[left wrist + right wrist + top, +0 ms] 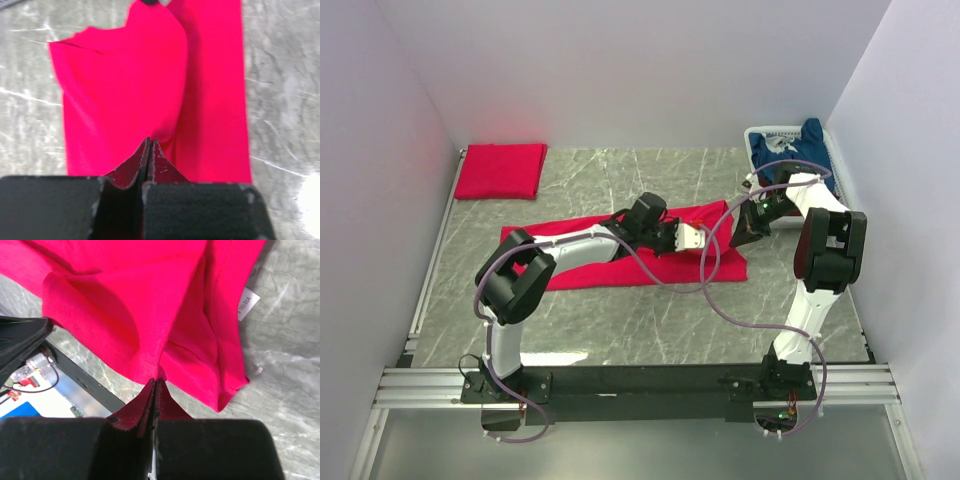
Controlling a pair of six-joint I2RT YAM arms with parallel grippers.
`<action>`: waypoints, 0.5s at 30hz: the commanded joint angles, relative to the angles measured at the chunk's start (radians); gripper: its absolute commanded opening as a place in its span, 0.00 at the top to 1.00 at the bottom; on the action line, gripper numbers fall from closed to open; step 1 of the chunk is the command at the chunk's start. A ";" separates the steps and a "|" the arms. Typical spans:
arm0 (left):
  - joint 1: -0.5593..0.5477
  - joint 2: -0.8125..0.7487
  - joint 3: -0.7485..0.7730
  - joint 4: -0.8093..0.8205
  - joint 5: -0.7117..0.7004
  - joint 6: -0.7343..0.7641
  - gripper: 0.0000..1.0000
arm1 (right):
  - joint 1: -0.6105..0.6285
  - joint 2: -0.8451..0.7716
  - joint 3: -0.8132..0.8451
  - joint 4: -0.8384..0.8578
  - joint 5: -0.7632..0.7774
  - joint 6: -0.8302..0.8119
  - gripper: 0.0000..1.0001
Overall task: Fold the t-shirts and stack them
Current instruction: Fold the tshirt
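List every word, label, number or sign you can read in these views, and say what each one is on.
White sewn-in tag at the edge of the red t-shirt, right wrist view: a line of dark print, too small and blurred to read.
No other words, numbers or signs show in any view.
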 commanded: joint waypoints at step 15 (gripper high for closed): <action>0.057 -0.001 0.086 0.014 0.036 0.013 1.00 | 0.005 -0.068 0.059 0.109 -0.065 0.080 1.00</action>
